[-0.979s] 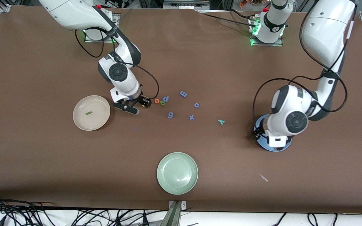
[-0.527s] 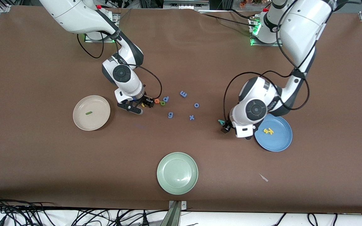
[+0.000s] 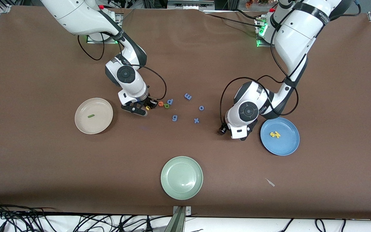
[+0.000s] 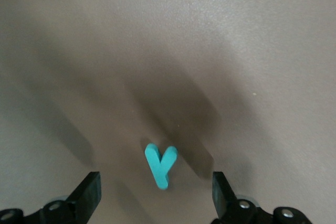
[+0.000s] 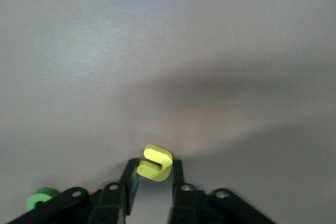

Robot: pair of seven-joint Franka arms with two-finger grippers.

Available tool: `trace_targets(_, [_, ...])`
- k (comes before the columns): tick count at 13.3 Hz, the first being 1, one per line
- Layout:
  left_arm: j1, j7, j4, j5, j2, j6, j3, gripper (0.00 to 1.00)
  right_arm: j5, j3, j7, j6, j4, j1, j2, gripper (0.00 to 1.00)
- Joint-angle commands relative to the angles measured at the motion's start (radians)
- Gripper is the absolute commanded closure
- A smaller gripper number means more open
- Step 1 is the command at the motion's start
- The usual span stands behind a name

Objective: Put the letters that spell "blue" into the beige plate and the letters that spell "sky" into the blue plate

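The smooth pale green plate (image 3: 181, 177) lies nearest the front camera. Farther back, the glossy blue plate (image 3: 280, 136) carries the yellow "s" and "k" (image 3: 274, 134). Beside it the left gripper (image 4: 156, 196), fingers spread wide, hovers over the teal foam "y" (image 4: 160, 165) lying flat on the brown table (image 3: 43, 167). The matte beige plate (image 3: 93, 115) holds the dark green bar-like "l" (image 3: 91, 116). The right gripper (image 5: 152, 182) pinches the curved yellow "u" (image 5: 154, 163), near the orange "e" (image 3: 161, 103) and green "b" (image 3: 166, 105).
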Motion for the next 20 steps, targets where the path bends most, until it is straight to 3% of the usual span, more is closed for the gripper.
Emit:
trace_targets(1, [0.008,-0.015,-0.037,0.016,-0.023,0.030,0.003,0.18,-0.019,-0.003,0.003,0.015,-0.015,-0.004,0.000,0.81])
trace_targets(2, [0.010,-0.015,-0.038,0.018,-0.023,0.030,0.005,0.20,-0.019,-0.006,-0.008,0.011,-0.015,-0.004,-0.008,0.82])
trace_targets(4, [0.010,-0.015,-0.037,0.018,-0.025,0.029,0.007,0.34,-0.019,-0.037,-0.095,-0.054,-0.008,-0.007,-0.058,0.83])
trace_targets(7, [0.010,-0.015,-0.037,0.018,-0.029,0.029,0.010,0.46,-0.014,-0.121,-0.423,-0.212,-0.014,-0.027,-0.166,0.83])
trace_targets(9, [0.010,-0.015,-0.037,0.018,-0.032,0.029,0.014,0.48,-0.011,-0.173,-0.630,-0.309,-0.034,-0.049,-0.235,0.83])
trace_targets(12, [0.010,-0.050,-0.037,0.085,-0.035,0.029,0.025,0.47,-0.010,-0.241,-0.775,-0.294,-0.153,-0.076,-0.321,0.81])
trace_targets(16, [0.005,-0.095,-0.037,0.114,-0.035,0.029,0.022,0.50,-0.001,-0.266,-0.806,-0.245,-0.169,-0.083,-0.313,0.34])
trace_targets(18, [0.001,-0.098,-0.035,0.107,-0.035,0.029,0.019,0.50,0.019,-0.250,-0.763,-0.246,-0.157,-0.083,-0.306,0.29])
trace_targets(20, [0.001,-0.108,-0.032,0.099,-0.035,0.029,0.017,0.50,0.079,-0.149,-0.630,-0.258,-0.085,-0.082,-0.259,0.29])
